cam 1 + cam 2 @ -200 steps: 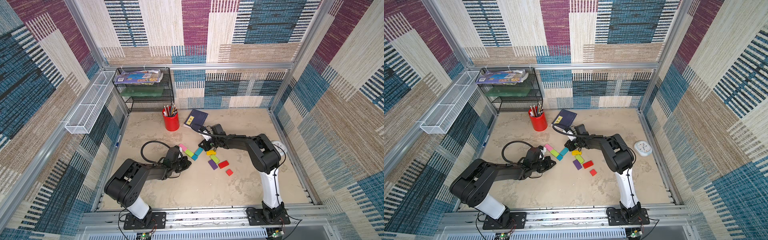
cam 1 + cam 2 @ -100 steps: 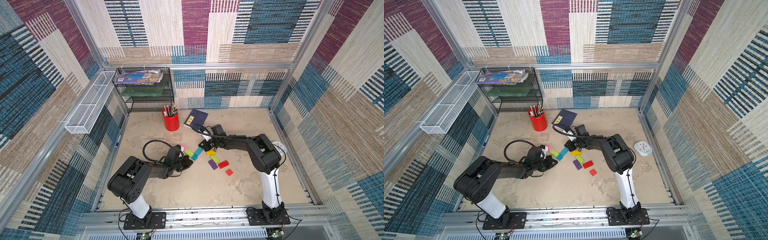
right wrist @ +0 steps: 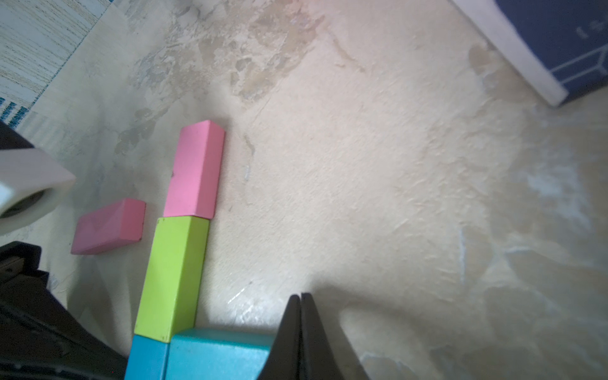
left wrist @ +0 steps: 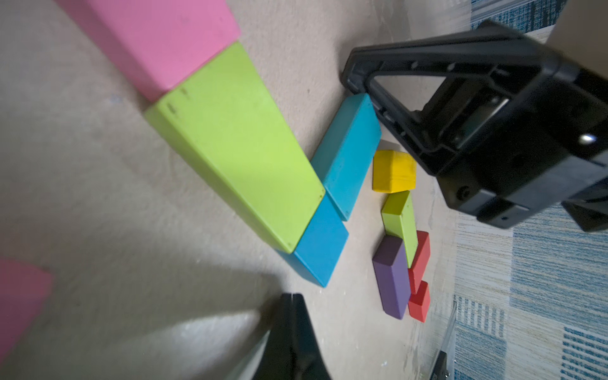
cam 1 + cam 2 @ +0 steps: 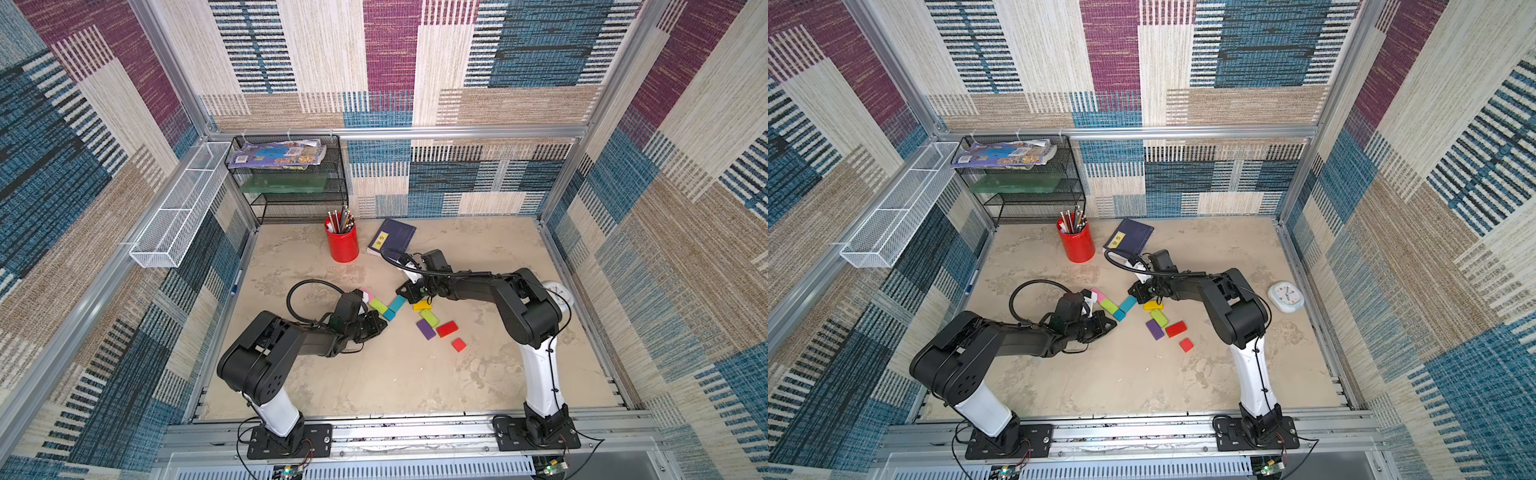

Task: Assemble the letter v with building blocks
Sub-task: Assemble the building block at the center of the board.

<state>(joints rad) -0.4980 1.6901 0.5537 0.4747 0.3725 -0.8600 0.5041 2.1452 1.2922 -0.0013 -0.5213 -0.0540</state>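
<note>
Right pincer (image 3: 300,297) pressed together, empty: we nudge the flat teal rectangular block (image 3: 217,352) just beside it into the V

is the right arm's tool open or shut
Shut: the right tool shows its two black fingers pressed together in the right wrist view, no gap, nothing between them.

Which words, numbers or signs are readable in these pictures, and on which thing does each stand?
None can be read for certain.
Yellow label on the navy book: dark marks, too small.
Magazine cover: print blurred.
Clock face: numbers too small.
Blocks: no writing.
</note>
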